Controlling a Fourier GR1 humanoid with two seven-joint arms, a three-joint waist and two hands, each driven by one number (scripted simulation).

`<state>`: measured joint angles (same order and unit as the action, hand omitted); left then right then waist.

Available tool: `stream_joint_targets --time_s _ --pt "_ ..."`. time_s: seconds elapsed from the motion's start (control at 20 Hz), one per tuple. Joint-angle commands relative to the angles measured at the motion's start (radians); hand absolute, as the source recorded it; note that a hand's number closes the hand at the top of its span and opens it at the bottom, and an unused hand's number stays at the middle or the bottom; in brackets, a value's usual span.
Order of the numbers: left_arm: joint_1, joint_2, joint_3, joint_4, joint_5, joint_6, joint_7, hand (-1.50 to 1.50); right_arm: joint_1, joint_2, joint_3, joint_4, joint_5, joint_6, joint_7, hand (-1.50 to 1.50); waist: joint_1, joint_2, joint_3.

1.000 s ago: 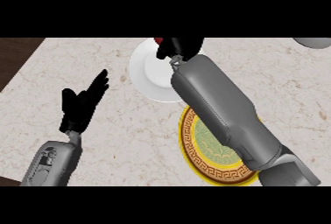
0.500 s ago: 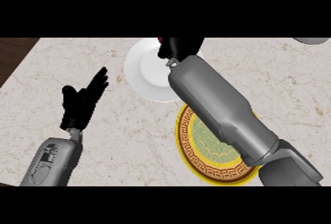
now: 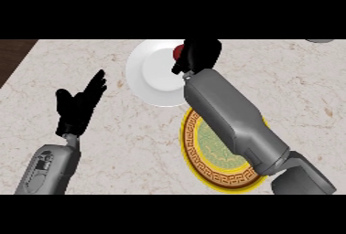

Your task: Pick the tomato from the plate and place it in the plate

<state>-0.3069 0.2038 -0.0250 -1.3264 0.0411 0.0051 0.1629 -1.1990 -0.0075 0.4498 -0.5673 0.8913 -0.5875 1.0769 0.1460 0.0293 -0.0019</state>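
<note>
Single head view looking steeply down at the marble counter (image 3: pixel 135 151), fairly close; both forearms are entering from the lower edge.

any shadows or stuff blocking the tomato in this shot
Head view: the right hand covers most of the tomato, only a red sliver shows at the hand's left edge; no clear shadows lie on the white plate beneath the hand or on the patterned plate beside the forearm; no strong glare.
</note>
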Motion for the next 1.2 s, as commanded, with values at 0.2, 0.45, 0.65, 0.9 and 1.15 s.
stream_joint_targets --time_s 0.2,0.45,0.65,0.9,1.15 --pt "-0.008 -0.035 -0.012 -0.030 -0.012 0.036 0.032 0.00 0.052 0.007 0.085 -0.020 -0.242 -0.099 -0.030 -1.50 -0.014 -0.006 0.002" --pt "0.041 0.000 0.005 -0.028 0.000 -0.001 -0.003 0.00 0.019 0.007 0.140 0.010 -0.172 -0.288 -0.130 -1.50 -0.022 -0.004 0.001" --pt "-0.001 0.020 0.027 -0.041 0.017 -0.007 0.049 0.00 -0.011 0.007 0.148 -0.124 -0.224 -0.388 -0.213 -1.50 -0.019 -0.006 0.003" --pt "0.046 0.002 0.026 0.011 -0.005 0.007 -0.030 0.00 -0.017 0.007 0.140 -0.216 -0.317 -0.504 -0.128 -1.50 -0.045 -0.014 0.001" --pt "0.034 0.009 0.038 -0.007 0.007 0.001 -0.015 0.00 0.076 0.007 0.120 -0.317 -0.517 -0.585 -0.232 -1.50 -0.040 -0.004 0.002"
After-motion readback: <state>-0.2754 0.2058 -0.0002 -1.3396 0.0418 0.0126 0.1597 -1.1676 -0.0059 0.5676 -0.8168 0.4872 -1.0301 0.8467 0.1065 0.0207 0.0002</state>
